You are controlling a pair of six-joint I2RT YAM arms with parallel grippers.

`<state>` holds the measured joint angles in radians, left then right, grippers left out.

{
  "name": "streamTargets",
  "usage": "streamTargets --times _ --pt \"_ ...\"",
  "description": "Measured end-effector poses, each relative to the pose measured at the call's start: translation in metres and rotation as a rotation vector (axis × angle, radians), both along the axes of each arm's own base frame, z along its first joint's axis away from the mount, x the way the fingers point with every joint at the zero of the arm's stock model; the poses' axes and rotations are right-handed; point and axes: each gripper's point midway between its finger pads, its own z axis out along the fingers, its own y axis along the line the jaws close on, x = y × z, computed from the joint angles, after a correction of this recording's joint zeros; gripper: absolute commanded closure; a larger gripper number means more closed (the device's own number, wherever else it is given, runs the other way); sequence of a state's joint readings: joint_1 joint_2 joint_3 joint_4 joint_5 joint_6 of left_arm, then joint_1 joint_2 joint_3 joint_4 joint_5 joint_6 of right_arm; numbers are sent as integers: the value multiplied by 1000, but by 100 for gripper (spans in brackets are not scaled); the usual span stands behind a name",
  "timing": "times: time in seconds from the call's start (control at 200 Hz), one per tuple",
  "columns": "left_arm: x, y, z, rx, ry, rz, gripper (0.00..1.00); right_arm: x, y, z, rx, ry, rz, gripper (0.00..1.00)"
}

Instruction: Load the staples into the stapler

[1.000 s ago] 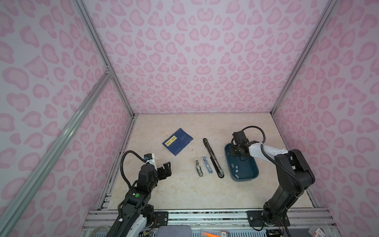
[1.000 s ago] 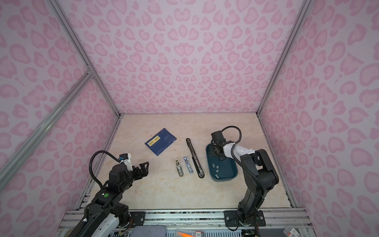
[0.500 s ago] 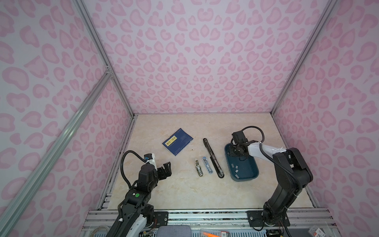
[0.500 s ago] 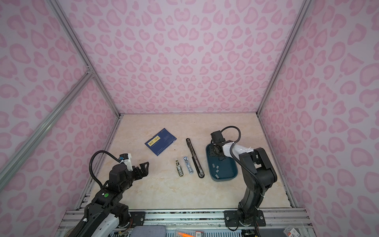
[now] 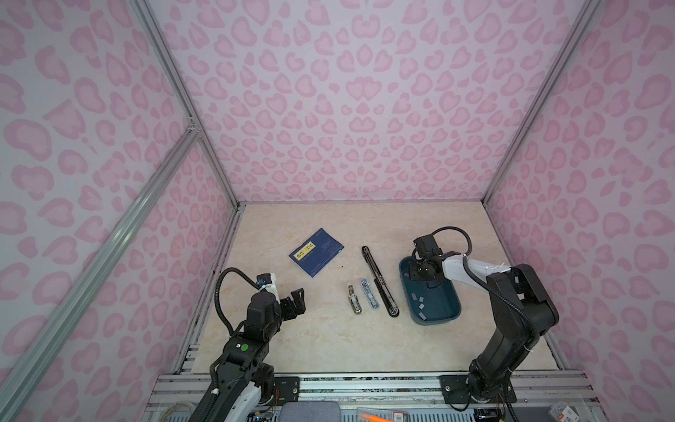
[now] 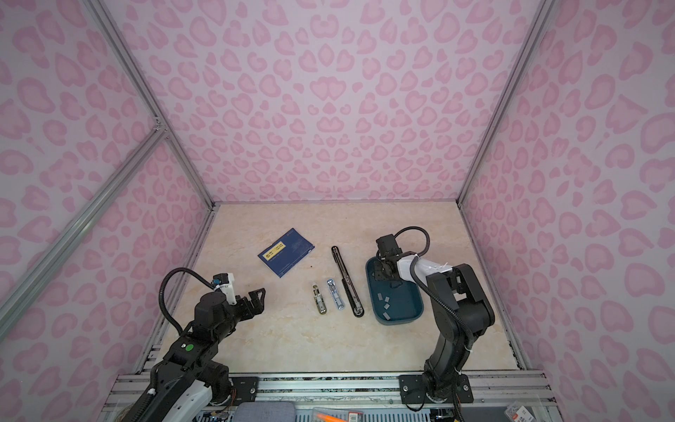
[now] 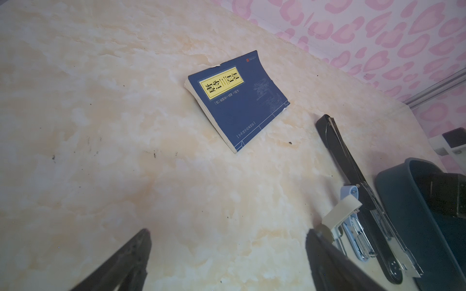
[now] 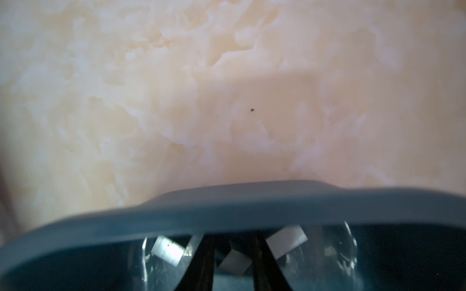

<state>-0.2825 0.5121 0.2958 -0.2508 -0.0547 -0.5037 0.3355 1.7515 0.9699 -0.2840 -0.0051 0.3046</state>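
Several small grey staples (image 5: 420, 305) (image 6: 385, 303) lie in a teal tray (image 5: 440, 308) (image 6: 407, 308). My right gripper (image 5: 416, 271) (image 6: 381, 272) (image 8: 233, 239) reaches down into the tray's far end. Its dark fingers (image 8: 203, 262) stand close together with one staple strip (image 8: 234, 263) filling the gap between them. Two more strips (image 8: 167, 250) lie to either side. A long black stapler (image 5: 380, 283) (image 6: 347, 281) (image 7: 353, 171) lies stretched out flat left of the tray. My left gripper (image 5: 299, 301) (image 6: 258, 301) (image 7: 228, 231) hovers open and empty at the near left.
Two small staplers, one olive (image 5: 353, 300) and one light blue (image 5: 369, 294), lie side by side left of the black one. A blue book (image 5: 316, 252) (image 7: 237, 98) rests further back. Pink patterned walls close in the marble table on three sides.
The right arm's elbow has shifted slightly while its gripper stays in the tray's far end. The left arm has not moved.
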Motion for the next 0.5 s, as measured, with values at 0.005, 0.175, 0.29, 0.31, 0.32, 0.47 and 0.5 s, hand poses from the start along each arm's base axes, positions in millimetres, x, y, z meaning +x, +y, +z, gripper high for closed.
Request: streamTargets --times 0.005,0.175,0.29,0.31,0.32,0.47,0.5 --pt "0 0 0 0 0 0 3 0 0 0 0 0 0 73" --pt "0 -1 0 -2 -1 -2 3 -4 3 0 8 4 4 73" --pt "1 -1 1 -3 -4 -3 3 -5 5 0 16 6 7 73" --pt "1 -1 1 -3 -4 -3 3 -5 5 0 17 6 8 73" --pt "1 -1 1 -3 -4 -3 3 -5 5 0 17 6 8 73" --pt "1 -1 2 -4 -9 -3 3 -4 5 0 18 7 2 74" --pt "1 -1 2 -4 -9 -3 3 -3 6 0 18 6 1 74"
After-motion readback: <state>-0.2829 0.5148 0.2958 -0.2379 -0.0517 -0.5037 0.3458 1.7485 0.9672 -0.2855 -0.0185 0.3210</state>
